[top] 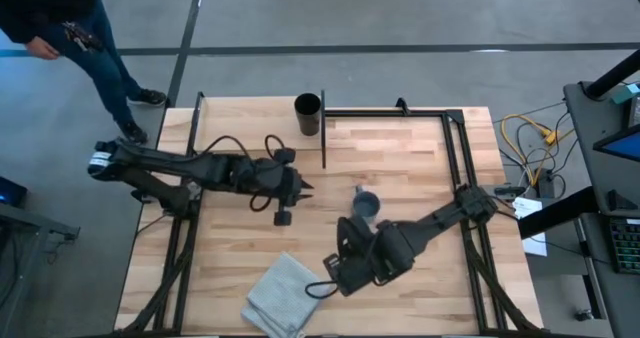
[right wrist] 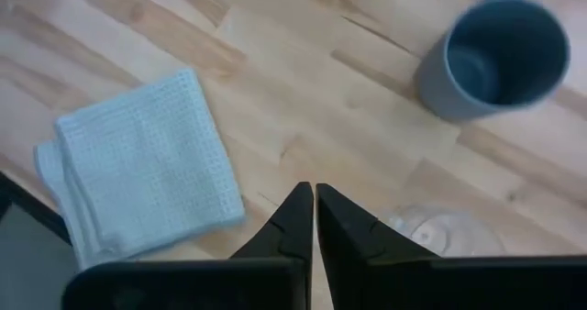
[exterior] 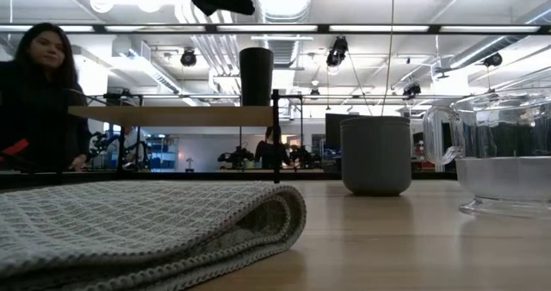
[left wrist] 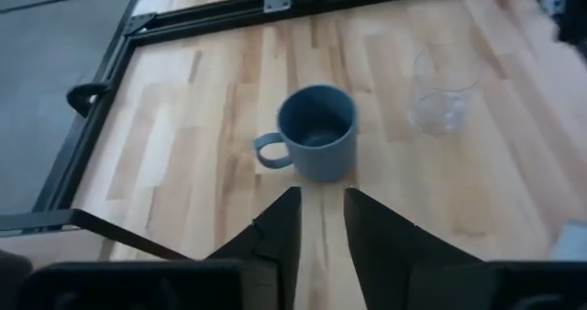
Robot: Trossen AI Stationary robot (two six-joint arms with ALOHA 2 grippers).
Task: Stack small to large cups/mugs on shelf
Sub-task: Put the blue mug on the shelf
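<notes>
The black cup (top: 307, 115) (exterior: 256, 76) stands upright on the right end of the pale shelf board (exterior: 172, 114). On the table, the blue-grey mug (top: 365, 206) (left wrist: 316, 131) (right wrist: 500, 58) stands upright with its mouth up. The clear glass cup (left wrist: 445, 94) (exterior: 508, 166) stands in front of it. My left gripper (top: 305, 190) (left wrist: 321, 218) is open, above the table and short of the mug. It points at the mug and touches nothing. My right gripper (top: 345, 263) (right wrist: 314, 209) is shut and empty. It points steeply down, with the glass cup (right wrist: 436, 232) below its fingers.
A folded grey cloth (top: 282, 296) (right wrist: 138, 172) (exterior: 146, 222) lies near the table's front edge. Black frame rails (top: 460, 168) run along the table's sides. A person (top: 60, 28) (exterior: 43, 93) stands beyond the far left corner.
</notes>
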